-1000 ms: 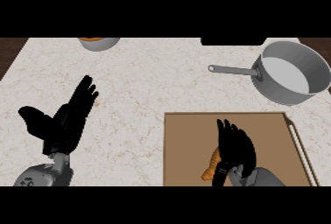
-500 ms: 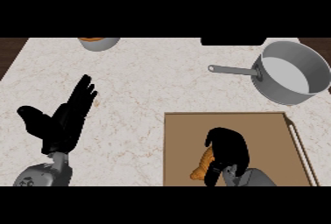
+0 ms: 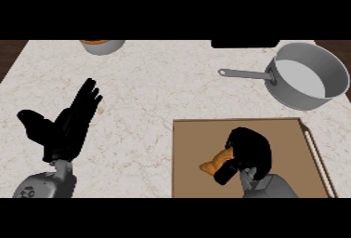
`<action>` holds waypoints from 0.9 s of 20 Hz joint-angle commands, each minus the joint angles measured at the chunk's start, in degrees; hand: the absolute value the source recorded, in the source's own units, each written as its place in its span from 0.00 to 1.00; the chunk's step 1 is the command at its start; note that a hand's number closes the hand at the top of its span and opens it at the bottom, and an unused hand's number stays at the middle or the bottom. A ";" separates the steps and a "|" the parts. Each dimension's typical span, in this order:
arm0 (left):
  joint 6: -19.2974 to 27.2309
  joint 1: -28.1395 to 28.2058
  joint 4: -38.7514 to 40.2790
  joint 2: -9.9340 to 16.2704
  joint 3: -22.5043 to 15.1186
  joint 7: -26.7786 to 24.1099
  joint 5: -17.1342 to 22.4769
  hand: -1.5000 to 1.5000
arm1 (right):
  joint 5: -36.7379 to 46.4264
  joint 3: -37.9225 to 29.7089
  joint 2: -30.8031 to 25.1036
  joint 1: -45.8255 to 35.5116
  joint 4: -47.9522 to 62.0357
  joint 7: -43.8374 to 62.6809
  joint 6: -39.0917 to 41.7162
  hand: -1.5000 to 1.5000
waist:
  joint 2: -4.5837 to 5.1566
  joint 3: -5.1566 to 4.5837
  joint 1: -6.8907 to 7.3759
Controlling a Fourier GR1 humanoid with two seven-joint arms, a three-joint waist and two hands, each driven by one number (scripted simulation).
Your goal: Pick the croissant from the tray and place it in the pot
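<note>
- while the right hand (image 3: 248,151) curled over it, the croissant (image 3: 214,164) lay on the tray (image 3: 195,139), only its left end showing.
- it looked light, soft and flaky, best taken across its middle.
- left of the tray, the left hand (image 3: 63,130) rested open above the marbled desk (image 3: 158,83).
- the pot (image 3: 308,76) stood beyond the tray, unobstructed.

The right robot hand (image 3: 248,153) is curled over, fingers bent down and thumb tucked beneath, grey forearm entering from below. The left robot hand (image 3: 65,128) rests open at left, fingers straight up.
</note>
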 commanded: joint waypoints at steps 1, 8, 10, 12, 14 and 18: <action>0.79 0.79 -0.13 0.51 1.32 -0.41 -0.20 0.50 | 4.66 -13.27 2.91 -0.06 3.31 16.52 -9.02 1.00 | -0.03 -0.18 -2.92; 1.48 1.70 -0.19 0.95 2.03 -0.46 -0.71 0.50 | 17.07 -30.61 3.62 -0.37 4.80 21.42 -16.15 1.00 | -0.19 -0.75 -5.19; 1.43 1.56 -0.61 1.25 2.23 -0.13 -0.63 0.50 | 21.90 -33.98 3.97 -1.67 4.47 21.45 -16.35 1.00 | -0.38 -0.86 -4.27; 1.58 1.55 -0.87 0.66 1.66 -0.31 -0.74 0.50 | 27.52 -36.55 4.67 -3.29 3.48 21.48 -16.65 1.00 | -0.53 -0.88 -3.33; 0.75 1.18 -1.20 1.20 1.29 0.15 -0.64 0.50 | 32.54 -38.94 6.25 -5.67 2.64 21.49 -16.40 1.00 | -0.46 -0.83 -1.98; 0.46 0.85 -0.86 0.33 -0.10 -0.12 -0.93 0.50 | 44.36 -41.78 6.97 -12.03 0.12 21.49 -13.98 1.00 | -0.26 -0.99 0.06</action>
